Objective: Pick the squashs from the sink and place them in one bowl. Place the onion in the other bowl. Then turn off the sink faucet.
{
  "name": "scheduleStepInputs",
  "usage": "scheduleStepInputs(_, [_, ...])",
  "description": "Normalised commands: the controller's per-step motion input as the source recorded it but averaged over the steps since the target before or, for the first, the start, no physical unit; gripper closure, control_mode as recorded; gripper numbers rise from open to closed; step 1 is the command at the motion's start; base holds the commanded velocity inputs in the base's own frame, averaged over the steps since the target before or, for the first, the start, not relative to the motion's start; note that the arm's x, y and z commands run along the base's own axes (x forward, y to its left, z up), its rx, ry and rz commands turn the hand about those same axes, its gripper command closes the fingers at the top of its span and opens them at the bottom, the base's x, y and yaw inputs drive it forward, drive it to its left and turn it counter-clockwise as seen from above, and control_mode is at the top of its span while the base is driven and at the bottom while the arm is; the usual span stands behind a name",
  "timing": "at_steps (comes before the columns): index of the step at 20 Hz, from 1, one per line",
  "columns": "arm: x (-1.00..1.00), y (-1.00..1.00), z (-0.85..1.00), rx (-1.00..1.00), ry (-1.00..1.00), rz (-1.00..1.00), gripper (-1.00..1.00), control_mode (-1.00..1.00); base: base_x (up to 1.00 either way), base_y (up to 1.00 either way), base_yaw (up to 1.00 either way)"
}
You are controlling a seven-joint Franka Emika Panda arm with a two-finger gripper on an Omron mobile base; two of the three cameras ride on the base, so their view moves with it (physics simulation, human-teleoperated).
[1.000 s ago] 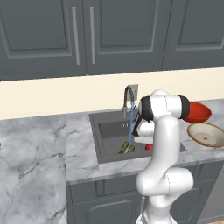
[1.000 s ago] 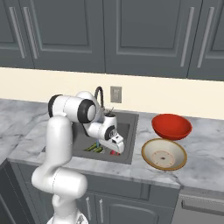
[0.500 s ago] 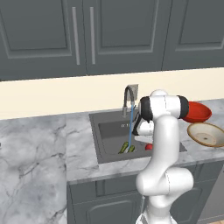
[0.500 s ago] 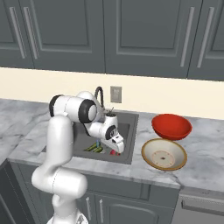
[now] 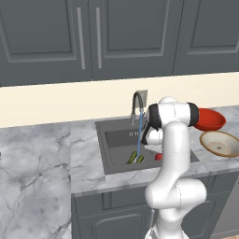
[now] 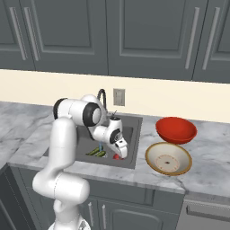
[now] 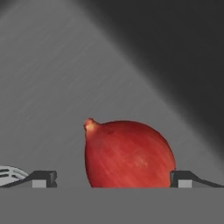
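The grey marble surface (image 6: 211, 173) carries the dark grey rectangular metal sink (image 5: 114, 142), the bright red deep bowl (image 6: 176, 129) and the shallow beige brown-rimmed bowl (image 6: 168, 158), unchanged over the last second. In the sink lie two slim dark green squashes (image 5: 136, 158) and the small round red onion (image 7: 129, 155). The gripper (image 7: 109, 178) remains wide open, straddling the onion: a grasp seems imminent. Water runs from the grey gooseneck faucet (image 5: 136, 103).
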Motion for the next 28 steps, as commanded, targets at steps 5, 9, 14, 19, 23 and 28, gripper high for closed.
scheduleStepInputs(5, [-0.03, -0.41, -0.33, 0.0, 0.0, -0.06, -1.0, -1.0, 0.0, 0.0, 0.0])
scheduleStepInputs(9, [-0.04, -0.39, -0.39, 0.0, 0.0, -0.06, -1.0, -1.0, 0.0, 0.0, 0.0])
scheduleStepInputs(14, [-0.24, -0.33, -0.24, 0.0, 0.04, -0.03, -1.0, -1.0, 0.0, 0.0, 0.0])
scheduleStepInputs(19, [-0.43, -0.31, -0.07, 0.0, 0.01, 0.0, -1.0, -1.0, 0.0, 0.0, 0.0])
scheduleStepInputs(23, [-0.48, -0.29, -0.06, 0.0, 0.0, 0.0, -1.0, -1.0, 0.0, 0.0, 0.0])
scheduleStepInputs(28, [-0.36, -0.29, -0.17, 0.0, 0.0, -0.02, -1.0, -1.0, 0.0, 0.0, 0.0])
